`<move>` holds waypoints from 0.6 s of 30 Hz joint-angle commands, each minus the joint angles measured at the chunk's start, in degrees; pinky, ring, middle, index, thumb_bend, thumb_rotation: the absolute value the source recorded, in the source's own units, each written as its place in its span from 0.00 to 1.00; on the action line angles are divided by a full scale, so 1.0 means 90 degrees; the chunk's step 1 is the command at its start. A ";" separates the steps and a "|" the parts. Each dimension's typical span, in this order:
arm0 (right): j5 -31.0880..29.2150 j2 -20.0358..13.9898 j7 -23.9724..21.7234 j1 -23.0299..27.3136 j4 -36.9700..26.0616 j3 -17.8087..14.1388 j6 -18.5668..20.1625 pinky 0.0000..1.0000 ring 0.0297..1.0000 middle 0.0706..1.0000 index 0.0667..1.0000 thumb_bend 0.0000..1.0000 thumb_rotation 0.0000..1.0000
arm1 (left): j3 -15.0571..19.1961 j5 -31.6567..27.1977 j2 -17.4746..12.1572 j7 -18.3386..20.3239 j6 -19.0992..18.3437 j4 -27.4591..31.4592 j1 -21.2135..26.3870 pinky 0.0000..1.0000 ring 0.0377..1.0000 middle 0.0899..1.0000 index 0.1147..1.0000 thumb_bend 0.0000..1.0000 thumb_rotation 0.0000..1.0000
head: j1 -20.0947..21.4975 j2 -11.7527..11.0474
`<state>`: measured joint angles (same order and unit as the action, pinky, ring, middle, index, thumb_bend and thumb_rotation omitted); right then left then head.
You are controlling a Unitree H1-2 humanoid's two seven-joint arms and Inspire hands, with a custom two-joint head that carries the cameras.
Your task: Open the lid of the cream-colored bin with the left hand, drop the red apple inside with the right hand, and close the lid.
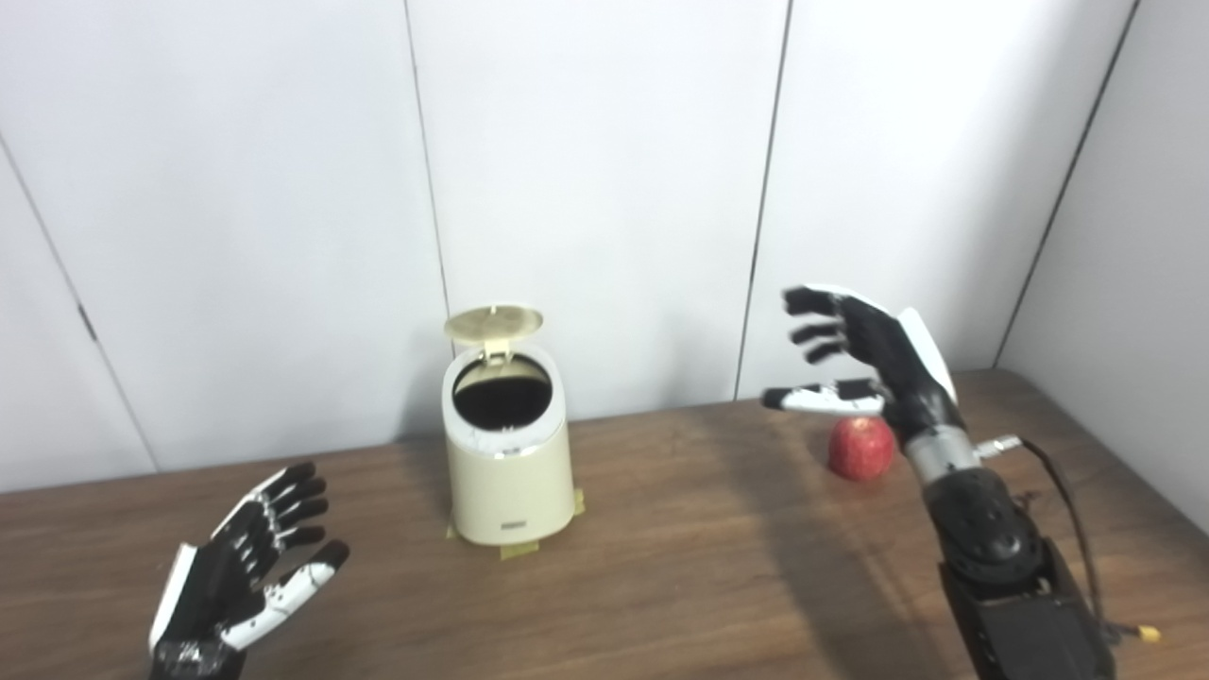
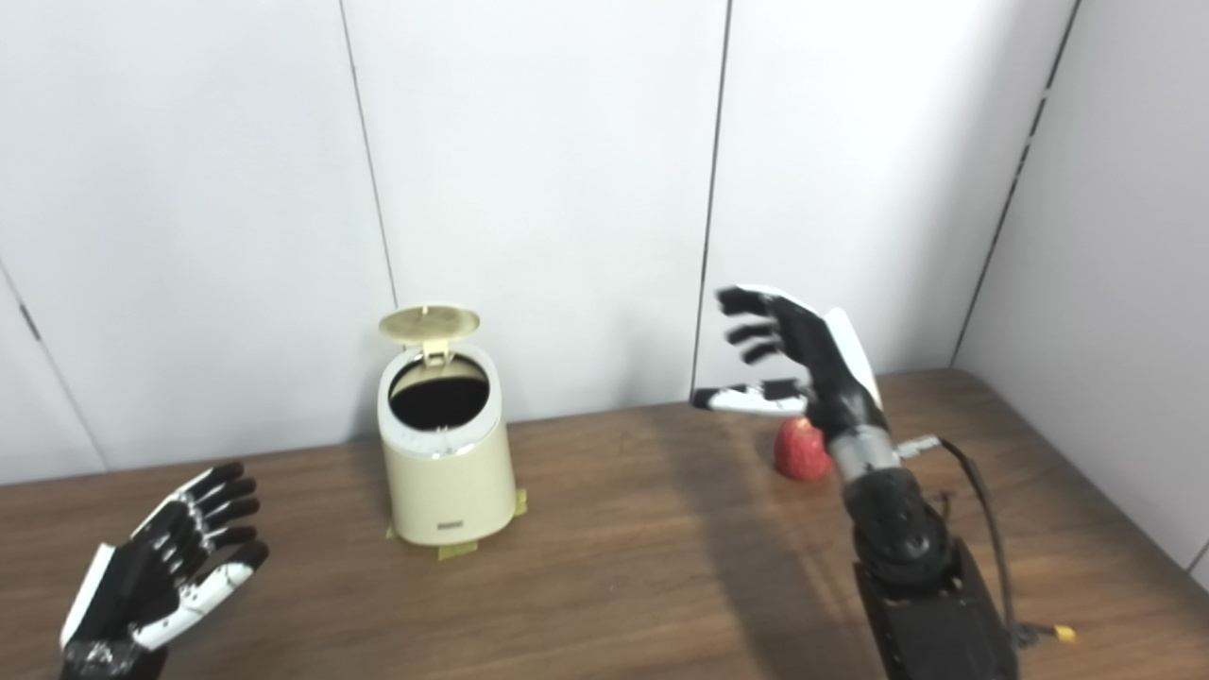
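bin: cream bin sits mid-table toward the far side, taped down at the base, mouth dark and open

lid: lid is already flipped up and standing on its hinge at the back, so opening looks done

apple: red apple is on the table off to the right of the bin, well apart from it, nothing touching it

right hand: right hand is moving high over the table, fingers up and to the left of the apple, fingers spread wide, thumb stretched out to the left, holding nothing

left hand: left hand is near-left, low over the table, fingers apart, empty, well clear of the bin

step in hand: grabbing the apple, I'd say

how to do it well: come straight down so the palm is centred over the apple, wrap fingers and thumb around opposite sides below its widest part, then lift. It's round and will probably roll if poked from one side.

watch out: lid is only propped up, so keep the carry high and don't bump it
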<state>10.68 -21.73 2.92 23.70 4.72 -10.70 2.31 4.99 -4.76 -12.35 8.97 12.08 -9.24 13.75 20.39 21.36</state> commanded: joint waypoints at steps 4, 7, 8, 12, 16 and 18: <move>0.0299 -0.0475 0.0247 0.0304 0.0174 -0.0116 0.0050 0.61 0.72 0.77 0.75 0.81 0.09 | 0.0122 -0.0283 -0.0084 0.0041 0.0082 0.0203 0.0266 0.76 0.80 0.81 0.84 0.67 0.16 | 0.0083 0.0030; 0.0481 -0.0730 0.0130 0.0297 0.0354 -0.0017 0.0263 0.68 0.78 0.80 0.78 0.81 0.10 | 0.0144 -0.0305 -0.0096 0.0043 0.0009 0.0260 0.0252 0.75 0.81 0.81 0.84 0.67 0.15 | 0.0103 0.0055; 0.0481 -0.0812 0.0054 0.0300 0.0428 0.0012 0.0336 0.70 0.79 0.81 0.79 0.81 0.11 | 0.0138 -0.0289 -0.0112 0.0053 0.0003 0.0270 0.0251 0.73 0.81 0.81 0.84 0.67 0.15 | 0.0110 0.0062; 0.0298 -0.0988 -0.0258 0.0309 0.0619 0.0059 0.0680 0.83 0.88 0.86 0.84 0.85 0.14 | 0.0119 -0.0239 -0.0142 0.0059 -0.0026 0.0296 0.0250 0.73 0.81 0.81 0.84 0.67 0.16 | 0.0128 0.0092; 0.0254 -0.1144 -0.0562 0.0295 0.0808 0.0166 0.0966 0.87 0.93 0.89 0.86 0.86 0.19 | 0.0106 -0.0150 -0.0145 0.0016 -0.0026 0.0315 0.0248 0.73 0.79 0.80 0.84 0.68 0.17 | 0.0141 0.0105; 0.0248 -0.1221 -0.0689 0.0287 0.0945 0.0230 0.0999 0.88 0.93 0.90 0.87 0.86 0.18 | 0.0117 -0.0206 -0.0129 0.0029 -0.0081 0.0337 0.0247 0.71 0.79 0.80 0.83 0.68 0.16 | 0.0162 0.0125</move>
<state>12.98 -29.90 -2.89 23.67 13.91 -8.37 11.64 5.90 -6.40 -12.61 9.34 10.81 -8.84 13.73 21.80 22.41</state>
